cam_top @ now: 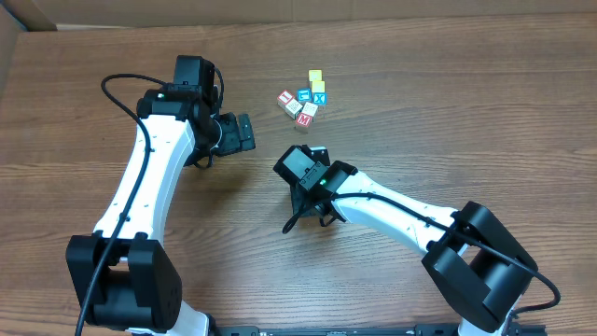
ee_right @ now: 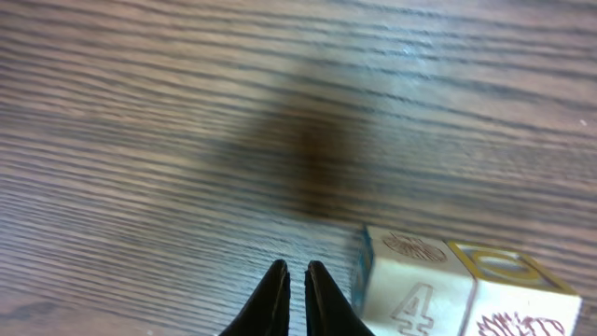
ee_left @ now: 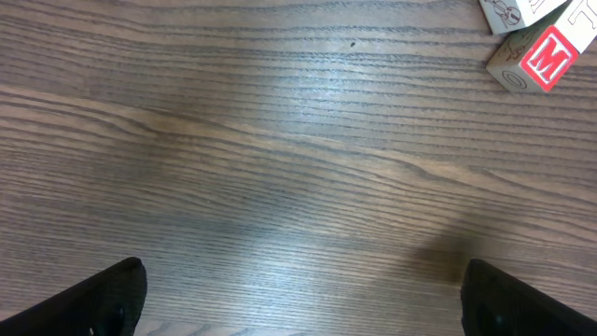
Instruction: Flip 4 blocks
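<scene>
Left gripper: we log jaws wide, empty, arm reaching toward 12 o'clock.
Right gripper: nearly closed, empty; blocks at its 12 o'clock.

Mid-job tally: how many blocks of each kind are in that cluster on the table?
Printed alphabet blocks: 6
Plain yellow cubes: 2
Total: 8 (they are small and tightly packed in the overhead view, so the count is a best reading)
</scene>
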You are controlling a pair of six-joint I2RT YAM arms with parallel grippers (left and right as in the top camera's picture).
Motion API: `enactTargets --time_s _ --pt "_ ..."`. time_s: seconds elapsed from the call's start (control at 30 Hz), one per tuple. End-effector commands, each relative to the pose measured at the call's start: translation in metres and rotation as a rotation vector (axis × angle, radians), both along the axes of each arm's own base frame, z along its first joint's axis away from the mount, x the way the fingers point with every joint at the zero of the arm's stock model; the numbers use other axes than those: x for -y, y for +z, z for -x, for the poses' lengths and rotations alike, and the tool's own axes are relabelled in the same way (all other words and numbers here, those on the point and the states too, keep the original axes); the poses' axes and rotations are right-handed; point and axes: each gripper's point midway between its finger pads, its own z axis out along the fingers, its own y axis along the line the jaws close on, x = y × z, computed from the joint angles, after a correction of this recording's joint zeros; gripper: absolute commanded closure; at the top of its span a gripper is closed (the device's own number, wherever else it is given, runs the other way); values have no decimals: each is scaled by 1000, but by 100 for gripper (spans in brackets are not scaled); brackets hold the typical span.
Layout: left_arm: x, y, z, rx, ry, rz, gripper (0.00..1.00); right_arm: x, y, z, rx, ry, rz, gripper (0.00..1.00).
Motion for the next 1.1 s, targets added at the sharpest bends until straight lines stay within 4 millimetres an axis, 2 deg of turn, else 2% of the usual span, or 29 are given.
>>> enactTargets --time_s 0.0,0.4,0.6,0.77,0.83,0.93,1.07 --pt "-3 2 -6 12 23 -8 0 7 9 0 15 -19 11 90" --pt "-3 2 -6 12 23 -8 0 13 7 5 -5 -19 37 90" --pt "-3 2 -6 12 23 -8 0 9 9 3 3 -17 20 90" --pt "-3 2 -6 12 23 -8 0 1 33 -14 29 -37 -27 90" --pt "-3 2 -6 12 23 -8 0 7 47 -23 29 -62 -26 90" --pt "-3 2 -6 12 23 -8 0 25 57 -32 8 -108 -7 91" --pt "-3 2 -6 12 23 -8 0 52 53 -34 -87 -175 -10 91"
